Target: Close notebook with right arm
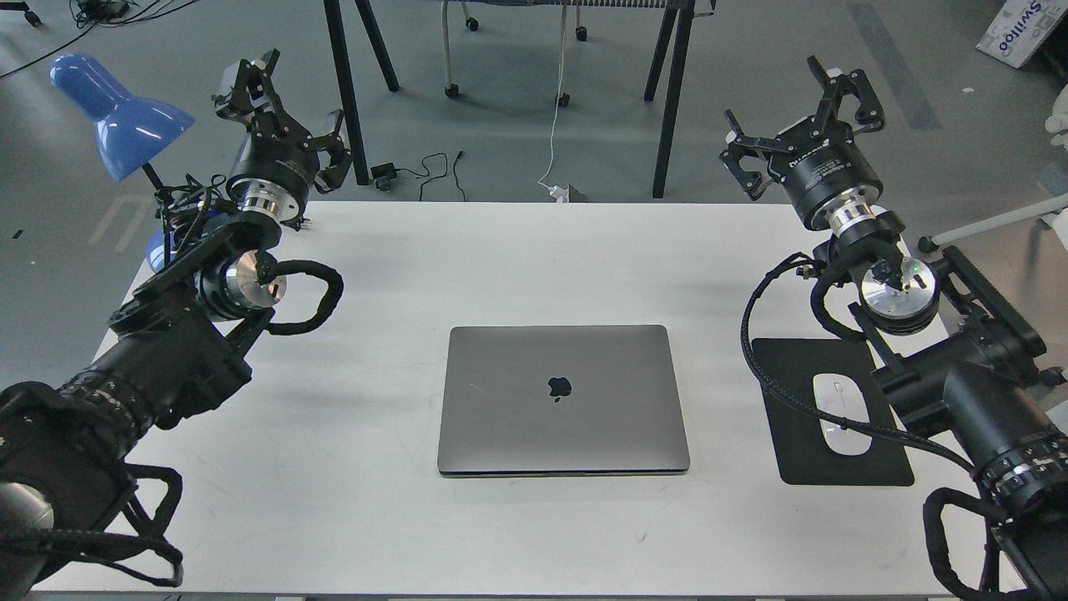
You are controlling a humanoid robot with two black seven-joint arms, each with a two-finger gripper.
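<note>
The space-grey notebook [563, 401] lies shut and flat in the middle of the white table [534, 250], lid up with the dark apple logo showing. My right gripper [797, 117] is open and empty, raised past the table's far right edge, well away from the notebook. The right arm runs from it down to the lower right corner, over the mouse pad. My left gripper [288, 104] is open and empty, raised above the table's far left corner beside the blue lamp [117, 117].
A black mouse pad [801, 442] with a white mouse [841, 416] lies right of the notebook, partly under my right arm's cable. Black table legs and cables stand on the floor behind the table.
</note>
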